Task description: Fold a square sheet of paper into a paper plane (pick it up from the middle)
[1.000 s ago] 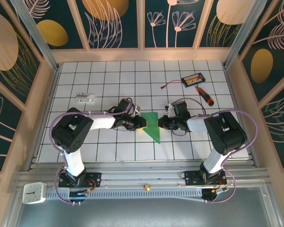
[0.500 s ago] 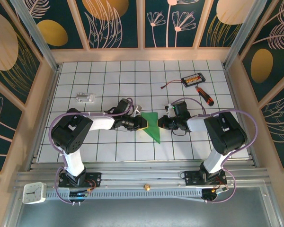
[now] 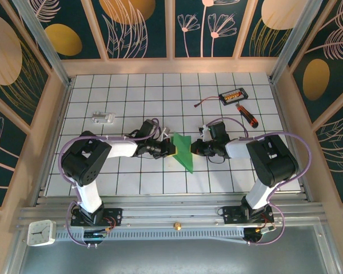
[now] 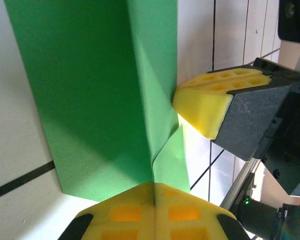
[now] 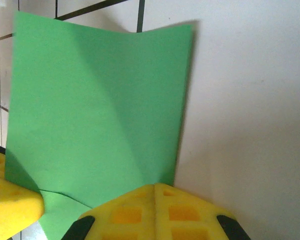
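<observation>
The square sheet of paper (image 3: 183,152) is bright green and creased into a narrow pointed shape, its tip toward the near edge. It sits mid-table between both arms. My left gripper (image 3: 172,149) is shut on its left edge. In the left wrist view the yellow fingertips (image 4: 125,212) pinch the paper (image 4: 90,90) where a raised crease runs in. My right gripper (image 3: 195,148) is shut on the opposite edge. In the right wrist view its pads (image 5: 135,212) close on the sheet's (image 5: 95,110) lower corner. The right gripper's yellow tip (image 4: 205,102) shows in the left wrist view, touching the fold.
A black-and-orange utility knife and a small black box with orange parts (image 3: 232,95) with a cable lie at the back right. A small pale part (image 3: 103,118) lies at the back left. Wooden walls ring the tiled table (image 3: 131,182).
My left gripper has closed onto the paper's left edge. The sheet has drawn in narrower between the two grippers, its left side lifted. The right gripper has stayed shut in place.
</observation>
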You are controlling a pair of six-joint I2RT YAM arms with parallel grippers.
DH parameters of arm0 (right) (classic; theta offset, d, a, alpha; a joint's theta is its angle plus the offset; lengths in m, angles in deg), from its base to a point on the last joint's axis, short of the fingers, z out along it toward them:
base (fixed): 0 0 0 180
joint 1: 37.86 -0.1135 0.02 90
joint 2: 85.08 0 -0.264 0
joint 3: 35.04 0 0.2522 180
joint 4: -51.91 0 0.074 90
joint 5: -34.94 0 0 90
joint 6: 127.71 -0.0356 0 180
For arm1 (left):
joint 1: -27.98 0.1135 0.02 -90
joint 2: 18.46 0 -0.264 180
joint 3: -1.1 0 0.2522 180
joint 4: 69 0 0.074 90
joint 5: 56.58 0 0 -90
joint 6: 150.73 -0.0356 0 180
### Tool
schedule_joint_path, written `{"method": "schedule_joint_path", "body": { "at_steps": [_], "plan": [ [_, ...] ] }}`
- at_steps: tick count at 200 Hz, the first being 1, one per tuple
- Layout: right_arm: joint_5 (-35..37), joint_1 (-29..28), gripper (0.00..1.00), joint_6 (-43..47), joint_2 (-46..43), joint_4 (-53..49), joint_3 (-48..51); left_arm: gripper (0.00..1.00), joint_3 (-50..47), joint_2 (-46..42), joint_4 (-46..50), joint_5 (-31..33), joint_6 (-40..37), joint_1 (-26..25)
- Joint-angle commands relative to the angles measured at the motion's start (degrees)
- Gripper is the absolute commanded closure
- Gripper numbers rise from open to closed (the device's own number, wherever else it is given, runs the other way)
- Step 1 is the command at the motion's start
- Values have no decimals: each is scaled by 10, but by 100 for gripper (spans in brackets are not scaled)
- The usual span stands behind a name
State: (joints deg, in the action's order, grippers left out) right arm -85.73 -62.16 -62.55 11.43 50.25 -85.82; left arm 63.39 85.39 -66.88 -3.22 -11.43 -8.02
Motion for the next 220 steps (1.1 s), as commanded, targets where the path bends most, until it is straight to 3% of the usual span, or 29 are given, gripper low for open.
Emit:
{"method": "schedule_joint_path", "body": {
  "at_steps": [1, 33, 64, 95, 159, 220],
  "plan": [
    [31, 5, 92, 31, -40, -47, -13, 100, -22, -35, -28, 16, 48, 3],
    [90, -20, 81, 63, -115, -75, -11, 100, -41, -80, -7, 60, 90, 3],
    [208, -103, 63, 79, -186, -78, 9, 100, -70, -124, -4, 103, 159, 1],
    [291, -188, 55, 55, -212, -36, 35, 100, -80, -142, 1, 118, 207, 0],
    [458, -314, 56, 50, -140, 3, 32, 100, -71, -126, 15, 97, 233, 0],
    [547, -353, 62, 69, -72, -5, 1, 100, -57, -110, 26, 77, 225, 1]
  ]
}}
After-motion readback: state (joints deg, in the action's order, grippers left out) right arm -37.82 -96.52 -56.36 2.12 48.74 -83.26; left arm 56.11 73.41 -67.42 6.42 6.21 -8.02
